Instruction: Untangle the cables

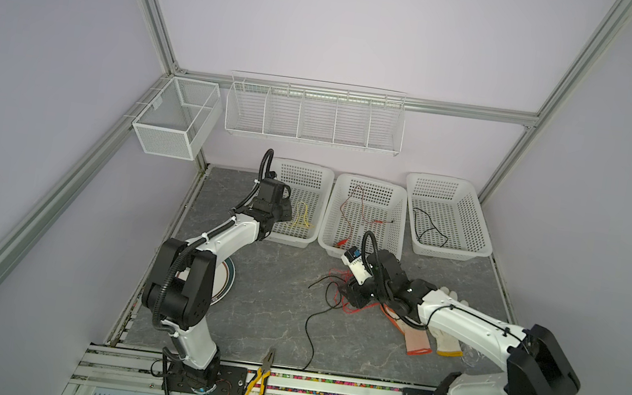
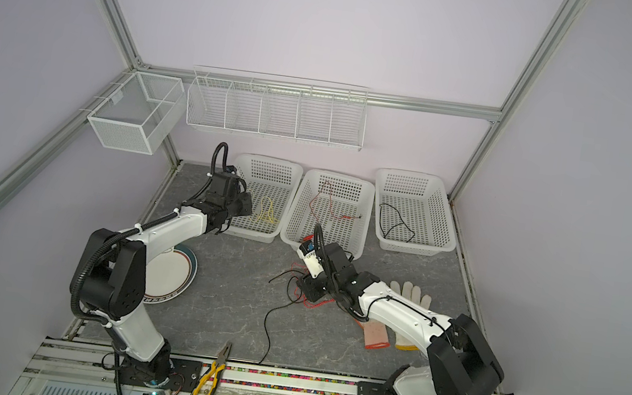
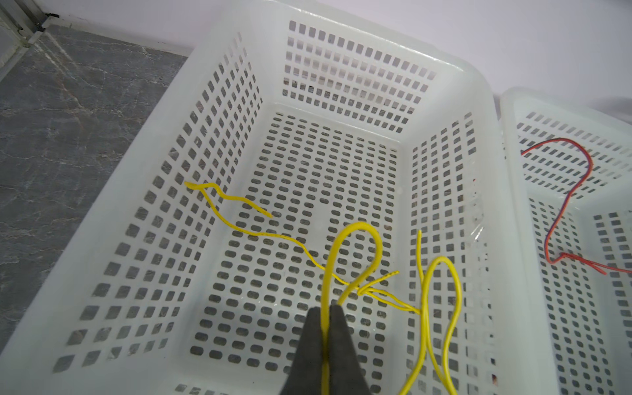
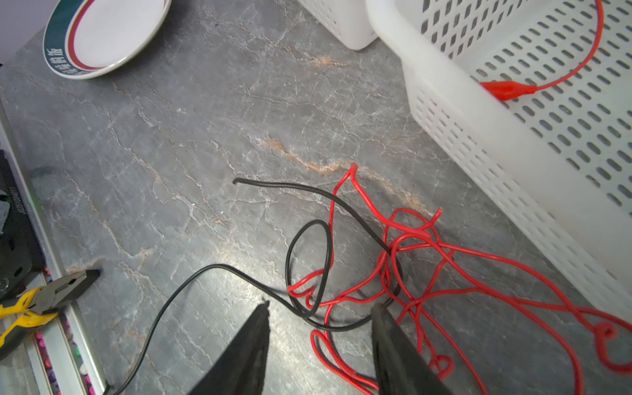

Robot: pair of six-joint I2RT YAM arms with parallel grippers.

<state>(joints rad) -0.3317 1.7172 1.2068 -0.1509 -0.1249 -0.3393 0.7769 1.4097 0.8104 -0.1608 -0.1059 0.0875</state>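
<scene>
My left gripper [image 3: 326, 309] is shut on a yellow cable [image 3: 355, 239] inside the left white basket [image 3: 455, 85], where more yellow cable loops lie on the floor. A red cable [image 1: 354, 208] lies in the middle basket [image 1: 369, 183] and a black one [image 1: 429, 227] in the right basket [image 1: 453, 182]. On the table a red cable [image 4: 444, 253] and a black cable [image 4: 307, 191] are tangled together. My right gripper [image 4: 321, 305] stands open low over this tangle, with strands of both colours between its fingers. The black cable's long end [image 1: 308, 332] runs toward the front edge.
A plate [image 1: 224, 282] lies partly under the left arm. Yellow-handled pliers [image 1: 258, 383] rest at the front rail. A pair of gloves [image 1: 424, 339] lies under the right arm. A wire rack [image 1: 313, 114] and a mesh box [image 1: 174, 115] hang on the walls.
</scene>
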